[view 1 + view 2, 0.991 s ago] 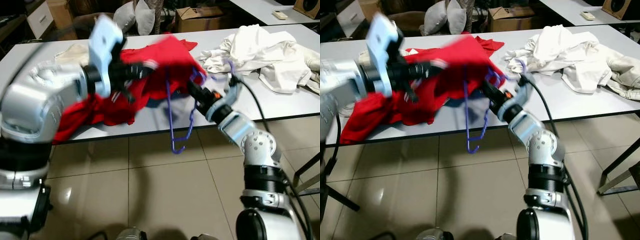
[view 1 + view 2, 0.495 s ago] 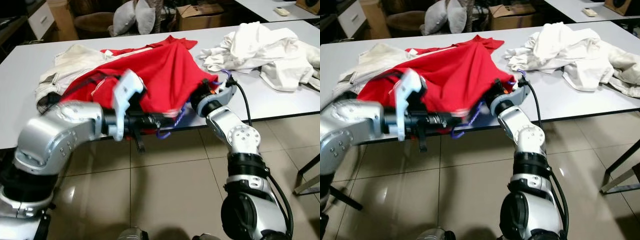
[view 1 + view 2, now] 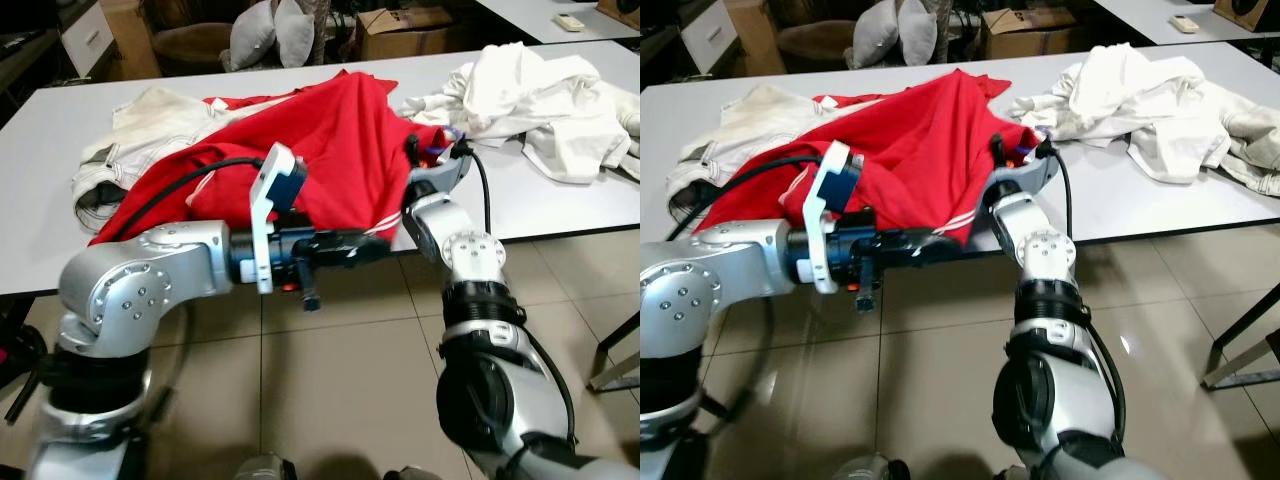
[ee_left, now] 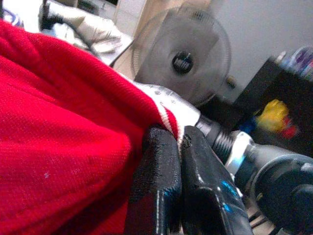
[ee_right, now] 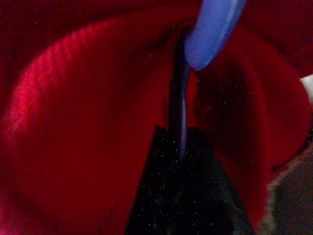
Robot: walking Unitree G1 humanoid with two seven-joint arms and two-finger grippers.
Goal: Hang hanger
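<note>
Pinching the red shirt's [image 3: 330, 150] striped hem at the tabletop's [image 3: 40, 130] front edge, the left end effector [image 4: 177, 147] is clamped; the right end effector [image 5: 183, 142], buried inside the shirt, grips the purple hanger [image 5: 212, 29].

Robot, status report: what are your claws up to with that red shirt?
Left claw shut on red shirt hem at the table edge. Right claw under the shirt, shut on purple hanger. White clothes piled beside.
</note>
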